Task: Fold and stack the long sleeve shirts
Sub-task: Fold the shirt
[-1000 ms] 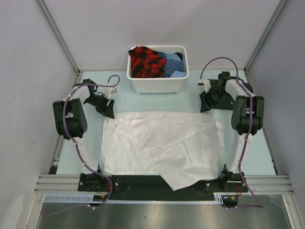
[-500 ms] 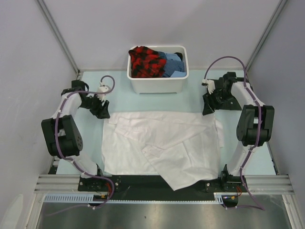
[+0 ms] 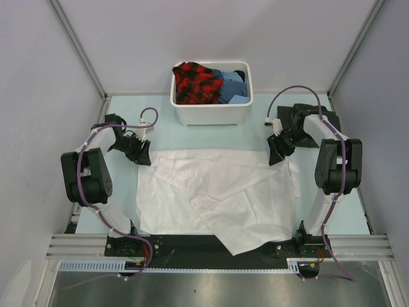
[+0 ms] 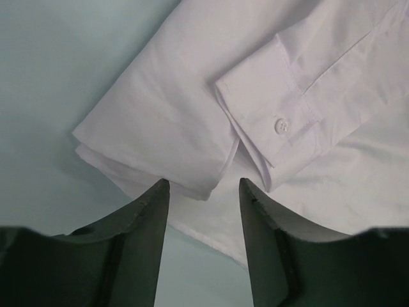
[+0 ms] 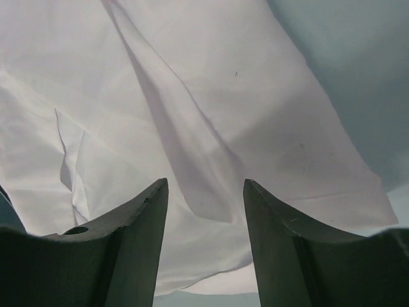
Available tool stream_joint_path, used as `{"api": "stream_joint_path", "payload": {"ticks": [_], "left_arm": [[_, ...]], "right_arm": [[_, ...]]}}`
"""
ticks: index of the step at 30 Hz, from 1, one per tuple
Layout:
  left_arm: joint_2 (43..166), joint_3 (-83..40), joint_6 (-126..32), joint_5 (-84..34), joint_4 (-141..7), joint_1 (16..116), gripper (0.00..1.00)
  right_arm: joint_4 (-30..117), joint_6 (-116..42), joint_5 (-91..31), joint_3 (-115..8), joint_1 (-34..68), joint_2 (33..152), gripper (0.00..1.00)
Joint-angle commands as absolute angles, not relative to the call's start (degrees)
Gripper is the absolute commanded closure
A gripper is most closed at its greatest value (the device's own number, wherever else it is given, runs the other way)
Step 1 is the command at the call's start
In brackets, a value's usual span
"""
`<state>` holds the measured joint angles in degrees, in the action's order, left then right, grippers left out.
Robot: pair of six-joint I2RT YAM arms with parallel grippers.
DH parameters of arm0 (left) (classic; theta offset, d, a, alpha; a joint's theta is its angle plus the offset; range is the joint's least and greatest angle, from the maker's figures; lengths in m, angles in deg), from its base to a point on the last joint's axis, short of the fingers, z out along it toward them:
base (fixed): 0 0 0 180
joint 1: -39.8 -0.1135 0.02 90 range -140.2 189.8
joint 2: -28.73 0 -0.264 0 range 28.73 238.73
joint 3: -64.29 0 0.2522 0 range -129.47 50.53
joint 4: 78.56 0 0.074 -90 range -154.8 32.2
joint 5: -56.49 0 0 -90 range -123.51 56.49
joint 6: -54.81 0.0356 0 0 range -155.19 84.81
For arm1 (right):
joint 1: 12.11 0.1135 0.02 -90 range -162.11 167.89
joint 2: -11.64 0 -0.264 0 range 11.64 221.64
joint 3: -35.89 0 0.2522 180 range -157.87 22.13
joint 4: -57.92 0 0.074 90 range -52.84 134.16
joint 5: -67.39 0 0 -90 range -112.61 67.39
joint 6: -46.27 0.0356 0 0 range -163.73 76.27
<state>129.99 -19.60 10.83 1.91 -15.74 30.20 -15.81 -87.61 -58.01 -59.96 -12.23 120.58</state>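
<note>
Top external view puts the white shirt (image 3: 217,192) spread on the pale table (image 3: 192,137), just nearer my bases than the tub (image 3: 211,115). Its far edge runs side to side, in line with the tub's long wall. My left gripper (image 3: 142,153) hangs over the corner of that edge to the left of the tub, and my right gripper (image 3: 278,153) over the corner to the right of it. Each arm is nearest its own corner.

Through the left wrist, my jaws stand moderately apart with nothing between them. A doubled, rounded corner of cloth lies just ahead of the tips. A sleeve cuff (image 4: 275,121) with a pale button (image 4: 281,125) lies on the shirt just beyond.

Through the right wrist, my jaws also stand apart and empty. Cloth lies under and ahead of them, with one raised crease running away from the tips.

The fabric is thin, smooth and limp, with soft wrinkles and stitched hems, so I judge a pinch must catch every layer at each corner. The tub is rigid white plastic, holding red-and-black checked cloth (image 3: 195,82) and blue cloth (image 3: 233,86). I see no dark striped shirt.
</note>
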Motion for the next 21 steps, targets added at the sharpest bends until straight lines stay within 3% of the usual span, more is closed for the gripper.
{"api": "stream_joint_path", "payload": {"ticks": [1, 4, 7, 11, 13, 21], "left_arm": [[130.4, -18.9, 9.1, 3.1, -16.3, 30.3, 0.55], [130.8, -18.5, 8.7, 4.3, -16.1, 30.3, 0.67], [131.3, -18.1, 8.8, 4.1, -15.1, 30.3, 0.81], [131.8, -18.6, 10.9, 2.4, -11.5, 30.3, 0.95], [130.7, -18.7, 11.2, 2.1, -10.1, 29.9, 1.0], [129.1, -23.5, 9.6, 1.6, -6.5, 29.4, 1.0]], "right_arm": [[-17.5, -92.2, -55.8, -58.0, -12.3, 121.1, 0.44], [-17.3, -92.9, -54.5, -56.9, -12.3, 121.8, 0.46], [-17.2, -93.2, -53.8, -57.0, -12.3, 122.8, 0.57], [-17.9, -93.4, -51.5, -57.9, -12.3, 124.0, 0.91], [-18.2, -93.4, -51.0, -58.6, -12.5, 124.5, 1.0], [-21.9, -94.4, -51.4, -62.2, -15.1, 124.1, 1.0]]}}
